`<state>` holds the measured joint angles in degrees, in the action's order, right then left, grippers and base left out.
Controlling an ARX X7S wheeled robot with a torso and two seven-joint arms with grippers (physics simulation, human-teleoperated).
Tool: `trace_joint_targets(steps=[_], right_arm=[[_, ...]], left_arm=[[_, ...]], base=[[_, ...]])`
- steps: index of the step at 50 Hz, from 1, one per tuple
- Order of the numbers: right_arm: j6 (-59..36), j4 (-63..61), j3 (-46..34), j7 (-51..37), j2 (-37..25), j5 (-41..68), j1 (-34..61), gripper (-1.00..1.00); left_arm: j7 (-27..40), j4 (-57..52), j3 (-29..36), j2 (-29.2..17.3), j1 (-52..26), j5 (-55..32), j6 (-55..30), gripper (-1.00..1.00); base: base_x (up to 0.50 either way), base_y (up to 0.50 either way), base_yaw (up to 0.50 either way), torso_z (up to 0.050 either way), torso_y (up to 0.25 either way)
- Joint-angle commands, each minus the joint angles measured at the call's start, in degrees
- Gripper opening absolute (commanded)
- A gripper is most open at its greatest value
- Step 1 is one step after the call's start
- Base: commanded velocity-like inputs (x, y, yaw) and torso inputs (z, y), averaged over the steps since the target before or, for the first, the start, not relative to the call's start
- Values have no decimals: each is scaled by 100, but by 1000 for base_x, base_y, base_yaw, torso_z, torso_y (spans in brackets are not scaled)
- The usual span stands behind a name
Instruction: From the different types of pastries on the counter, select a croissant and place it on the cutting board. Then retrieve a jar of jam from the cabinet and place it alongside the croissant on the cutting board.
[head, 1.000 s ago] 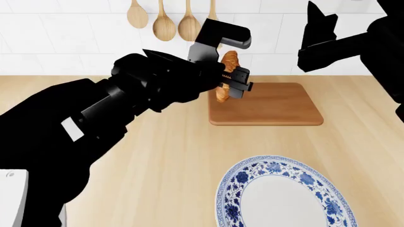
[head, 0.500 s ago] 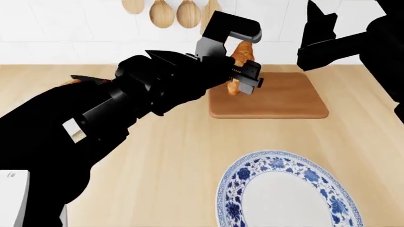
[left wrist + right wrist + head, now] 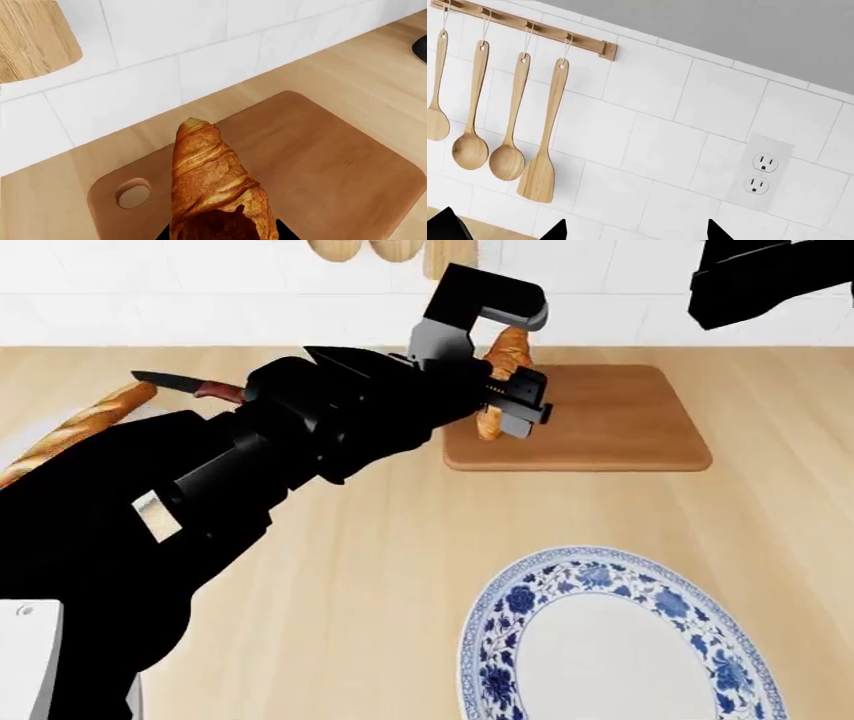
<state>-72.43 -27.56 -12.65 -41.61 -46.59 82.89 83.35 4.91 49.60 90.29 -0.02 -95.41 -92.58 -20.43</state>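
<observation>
My left gripper (image 3: 515, 398) is shut on the croissant (image 3: 506, 350), a plump golden-brown ridged pastry held tip up. It hangs over the left end of the reddish-brown cutting board (image 3: 607, 425). In the left wrist view the croissant (image 3: 212, 180) fills the space between the jaws, above the board (image 3: 327, 165) and near its small hole (image 3: 133, 195). My right gripper (image 3: 634, 232) is open and holds nothing; it is raised high and faces the tiled wall. Its arm (image 3: 767, 280) shows at the upper right. The long baguette (image 3: 74, 430) lies at the far left of the counter (image 3: 360, 570). The jar of jam is out of view.
A blue-and-white patterned plate (image 3: 614, 640) lies near the counter's front. A red-handled knife (image 3: 187, 386) rests beside the baguette. Wooden spoons (image 3: 507, 125) hang from a rail on the wall, with a power outlet (image 3: 760, 172) to their right. A white object (image 3: 27, 660) sits at the lower left.
The left gripper carried the croissant a little to the right over the board's left end. The right arm rose toward the upper right. The head view shifted, bringing the baguette and knife into sight.
</observation>
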Motion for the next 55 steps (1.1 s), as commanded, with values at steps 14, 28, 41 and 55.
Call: trace_joint_targets(steps=[14, 28, 41, 55], right_arm=[[43, 28, -84, 14, -20, 10, 103, 100], [111, 25, -123, 54, -37, -41, 71, 100], [129, 7, -125, -7, -68, 37, 74, 100], [251, -78, -94, -65, -107, 84, -172, 100]], left_arm=[[30, -29, -5, 1, -28, -61, -35, -100], [30, 38, 1, 1, -43, -203, -151, 100], [16, 51, 8, 1, -124, -259, -194, 100], [97, 95, 10, 1, -228, -373, -148, 100]], base=[[-1, 0, 0, 0, -107], [-1, 0, 0, 0, -72], [0, 0, 0, 0, 101], [0, 0, 0, -3, 250]])
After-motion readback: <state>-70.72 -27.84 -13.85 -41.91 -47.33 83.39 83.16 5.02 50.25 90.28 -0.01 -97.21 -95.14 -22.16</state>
